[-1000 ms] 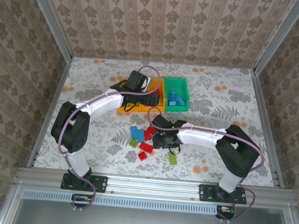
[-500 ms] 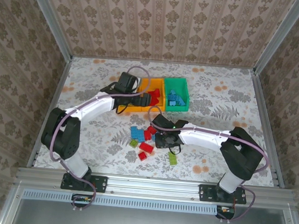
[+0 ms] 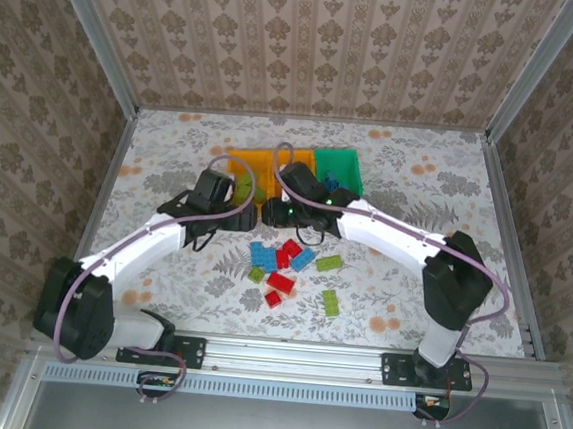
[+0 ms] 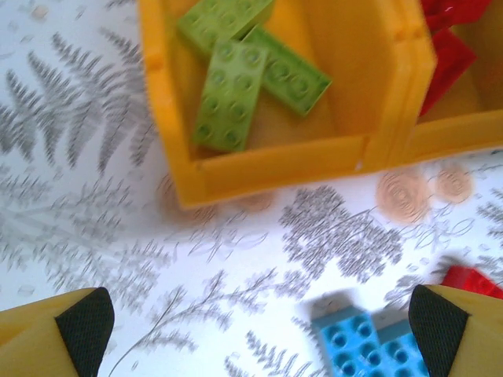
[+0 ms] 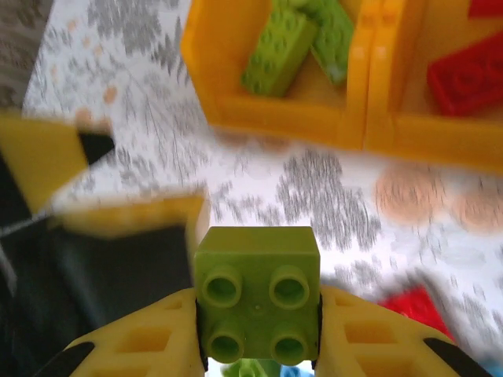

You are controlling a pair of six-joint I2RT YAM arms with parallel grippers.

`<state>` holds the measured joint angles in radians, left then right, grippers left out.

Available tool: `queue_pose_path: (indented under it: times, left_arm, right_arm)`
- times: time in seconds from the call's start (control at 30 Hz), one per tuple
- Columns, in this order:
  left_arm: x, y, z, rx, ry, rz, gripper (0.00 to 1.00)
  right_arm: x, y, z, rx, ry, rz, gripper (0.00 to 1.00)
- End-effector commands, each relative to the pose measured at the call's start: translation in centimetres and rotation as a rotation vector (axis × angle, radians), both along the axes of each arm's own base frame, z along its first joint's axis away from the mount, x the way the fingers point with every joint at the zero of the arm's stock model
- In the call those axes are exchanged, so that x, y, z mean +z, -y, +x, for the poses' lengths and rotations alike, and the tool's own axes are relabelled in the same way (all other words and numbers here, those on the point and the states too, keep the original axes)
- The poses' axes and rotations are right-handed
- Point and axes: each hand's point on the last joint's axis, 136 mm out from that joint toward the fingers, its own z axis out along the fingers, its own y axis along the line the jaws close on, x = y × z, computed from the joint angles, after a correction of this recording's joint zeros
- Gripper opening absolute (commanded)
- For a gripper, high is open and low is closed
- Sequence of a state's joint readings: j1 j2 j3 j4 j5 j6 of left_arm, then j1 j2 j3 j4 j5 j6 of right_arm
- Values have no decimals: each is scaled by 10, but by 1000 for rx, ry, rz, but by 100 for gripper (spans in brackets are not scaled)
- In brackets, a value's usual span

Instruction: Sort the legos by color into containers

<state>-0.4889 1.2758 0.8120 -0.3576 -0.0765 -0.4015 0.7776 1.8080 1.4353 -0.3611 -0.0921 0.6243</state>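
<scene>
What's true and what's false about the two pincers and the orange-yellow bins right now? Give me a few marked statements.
1. The right pincer grips a lime green brick. True.
2. The left pincer is shut on a brick. False: it is open and empty, above the table.
3. The left orange-yellow bin holds lime green bricks. True.
4. The orange-yellow bin beside it also holds green. False: it holds red bricks.

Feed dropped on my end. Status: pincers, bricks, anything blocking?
Right pincer shut on a lime green brick, short of the orange-yellow bin holding green bricks. Left pincer open, empty, close beside it. Loose bricks lie nearer the bases.
</scene>
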Motion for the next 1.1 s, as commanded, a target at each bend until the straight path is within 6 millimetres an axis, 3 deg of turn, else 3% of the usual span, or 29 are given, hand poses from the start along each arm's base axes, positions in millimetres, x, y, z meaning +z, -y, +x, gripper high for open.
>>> queue_pose_path:
  times: [0.0,0.1,0.23,0.47,0.63,0.73,0.9,1.07]
  left_arm:
    - [-5,-23,-16,83,-14,23,100]
    - [-10,-32,-29,92,-26,38,100]
    - [-17,-29,-47,49,-40,6,100]
    - [-31,2,-84,-133,-23,33,100]
    - [-40,17,-104,-217,-27,67,100]
    - [-45,26,-114,-252,-45,53,98]
    - [-57,40,-127,-293,-77,46,95]
    - [-64,51,-131,-329,-92,48,93]
  right_arm:
    - [2,-18,28,11,-16,74,29]
    - [-2,-30,51,-3,-40,113,30]
    - [-9,-40,75,-30,-65,151,30]
    - [-25,-54,97,-49,-98,144,35]
    - [-41,-54,107,-79,-127,121,44]
    - [-43,-53,111,-89,-128,126,57]
    - [-33,-51,110,-84,-116,135,68]
    - [-8,-45,102,-72,-81,149,71]
